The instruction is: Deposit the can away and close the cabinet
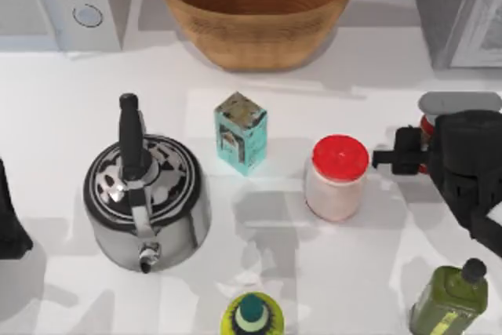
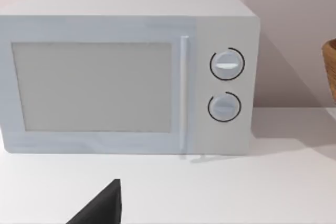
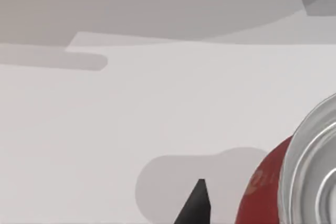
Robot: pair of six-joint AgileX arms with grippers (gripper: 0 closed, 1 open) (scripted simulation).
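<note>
The can (image 1: 426, 125) shows as a sliver of red at the table's right side, mostly hidden under my right gripper (image 1: 427, 151), which has its fingers around it. In the right wrist view the can (image 3: 315, 166) is close up, with its silver top and red side beside a dark part of the gripper. The cabinet (image 1: 463, 13) is the grey box at the back right corner; I cannot make out its door. My left gripper (image 1: 9, 217) is parked at the table's left edge.
A red-lidded whitish jar (image 1: 337, 178) stands just left of the right gripper. A teal carton (image 1: 240, 132), a steel kettle (image 1: 145, 202), a wicker basket (image 1: 257, 5) and a microwave (image 2: 126, 77) fill the middle and back. Two bottles (image 1: 451, 300) (image 1: 252, 315) stand at the front edge.
</note>
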